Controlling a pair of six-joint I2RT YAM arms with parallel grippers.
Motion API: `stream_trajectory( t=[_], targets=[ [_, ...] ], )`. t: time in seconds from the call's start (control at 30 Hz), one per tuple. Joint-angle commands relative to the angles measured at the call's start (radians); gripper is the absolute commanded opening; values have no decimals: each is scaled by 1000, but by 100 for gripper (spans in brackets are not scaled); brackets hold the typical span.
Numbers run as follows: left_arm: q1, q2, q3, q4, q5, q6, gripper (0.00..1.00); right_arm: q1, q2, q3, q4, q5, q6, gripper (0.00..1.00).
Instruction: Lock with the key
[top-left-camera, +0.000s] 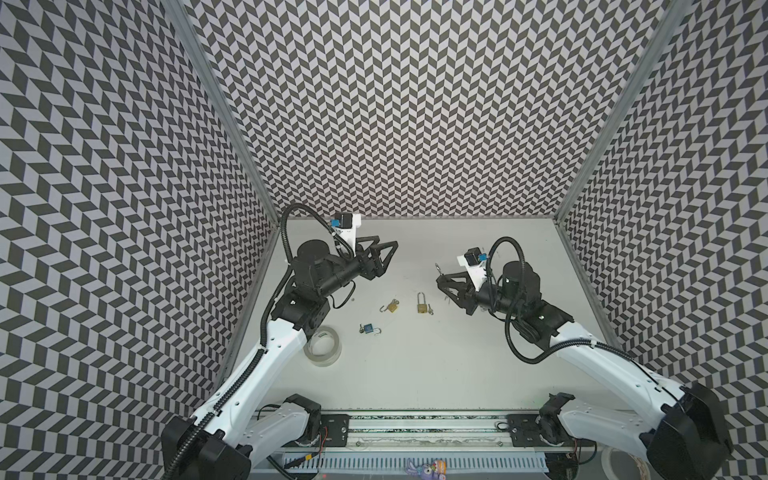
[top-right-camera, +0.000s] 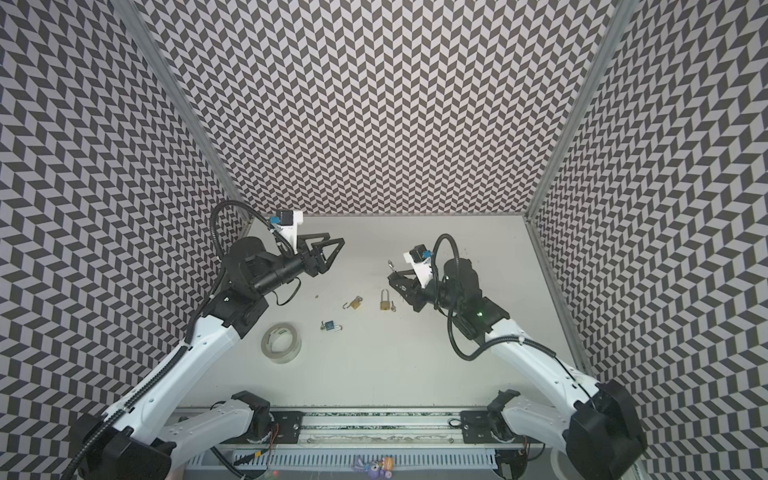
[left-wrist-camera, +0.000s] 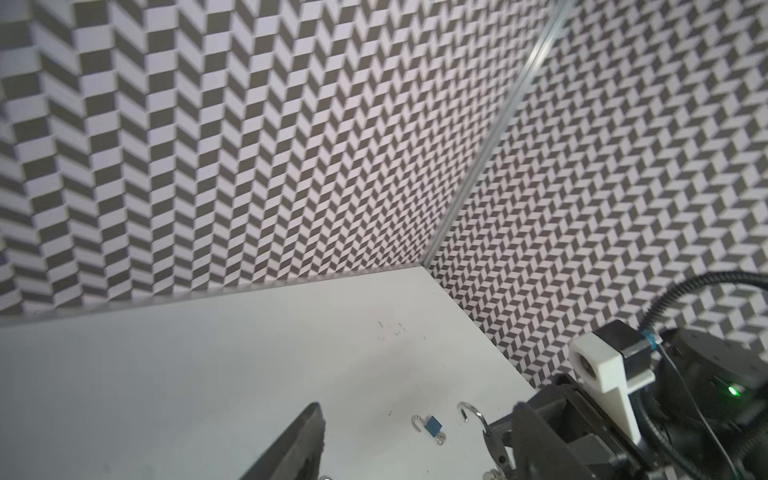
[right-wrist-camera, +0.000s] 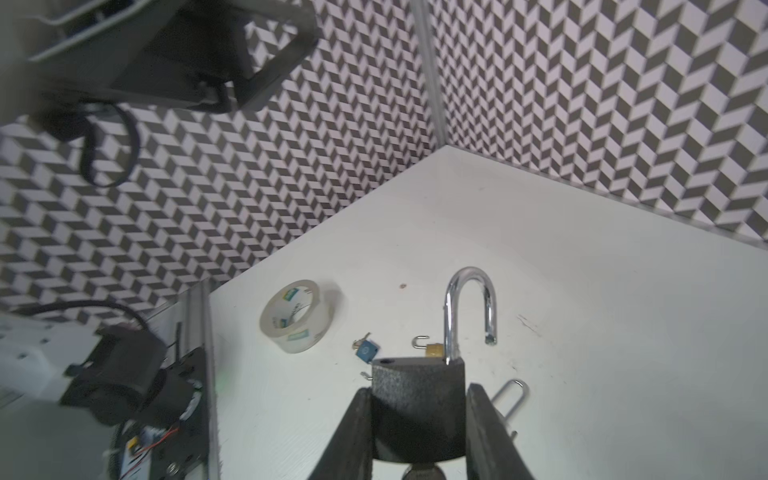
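Observation:
My right gripper (right-wrist-camera: 419, 388) is shut on the body of a black padlock (right-wrist-camera: 417, 415), held above the table. The lock's chrome shackle (right-wrist-camera: 469, 303) stands swung open, with its free end out of the body. Below the body a dark key head (right-wrist-camera: 419, 471) shows between the fingers. In both top views this gripper (top-left-camera: 442, 279) (top-right-camera: 392, 276) hovers right of centre, and the shackle (top-left-camera: 437, 267) points left. My left gripper (top-left-camera: 384, 245) (top-right-camera: 334, 241) hangs open and empty at the back left, well apart from the lock. In the left wrist view its fingers (left-wrist-camera: 299, 440) stand wide apart.
On the table lie a small brass padlock (top-left-camera: 391, 306) with its shackle open, a long-shackled brass padlock (top-left-camera: 421, 303) with a key (top-left-camera: 431, 309) beside it, and a blue padlock (top-left-camera: 368, 329) with its shackle open. A roll of clear tape (top-left-camera: 322, 347) sits near the left arm.

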Motion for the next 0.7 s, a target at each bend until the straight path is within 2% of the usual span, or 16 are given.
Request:
stream_trajectory(
  t=[0.0,0.2,0.3,0.4,0.53,0.67],
  targets=[
    [-23,34,73,-40,233,126,73,4,-38,73,-22,-230,-113,0],
    [-134,113,189,-166,280,271,73,4,-3,163,-69,-472,-108,0],
    [-179,144,232,-220,317,310,73,4,0,178,-73,-539,-100,0],
    [-209,153,253,-251,332,333,73,4,-8,183,-75,-576,-94,0],
    [-220,152,260,-272,384,351,73,2,-24,185,-83,-569,-101,0],
    [-220,146,268,-283,429,358,65,-1,-48,184,-80,-540,-86,0]
  ],
)
